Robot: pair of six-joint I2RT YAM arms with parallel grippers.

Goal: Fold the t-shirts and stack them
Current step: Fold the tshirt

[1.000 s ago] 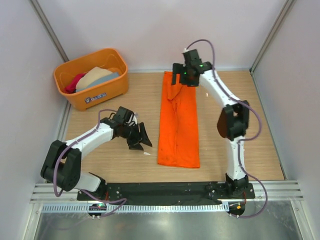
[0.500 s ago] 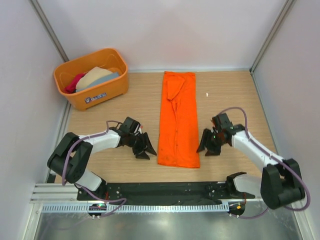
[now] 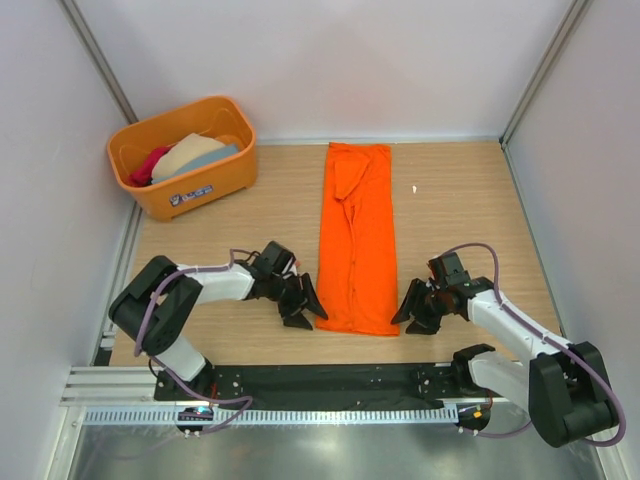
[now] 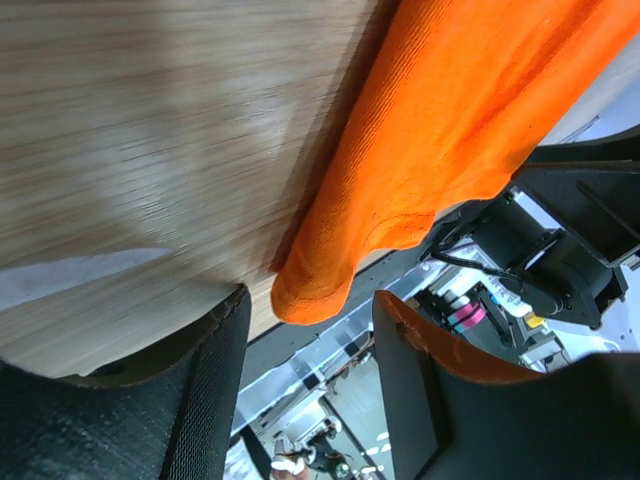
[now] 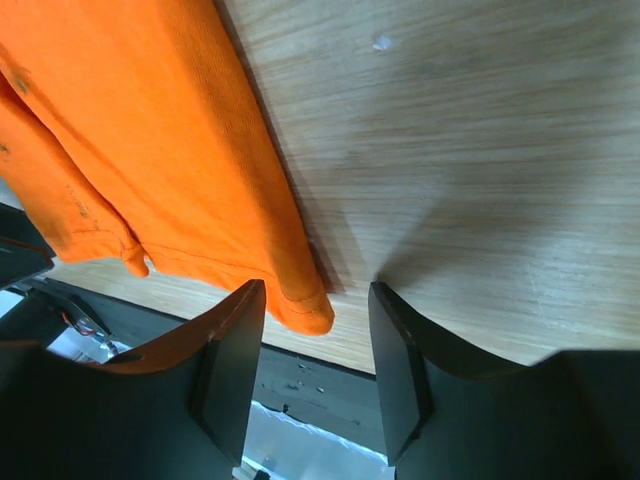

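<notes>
1. The orange shirt [image 3: 357,240] lies folded into a long narrow strip on the wooden surface [image 3: 470,200], running from the far edge towards the arms' bases
2. The left claw [image 3: 305,308] sits low at the strip's near left corner; its fingers [image 4: 215,380] are spread, and the wrist view shows the cloth corner between them, not pinched
3. The right claw [image 3: 412,315] sits low at the near right corner; released too, with the hem corner lying between its parted fingers
4. The tub [image 3: 232,172] stands at the far left, well apart from the strip; other shirts [image 3: 190,152], crimson, beige and grey-blue, are heaped inside
5. A small white speck [image 3: 415,188] lies on the surface, right of the strip's far end
</notes>
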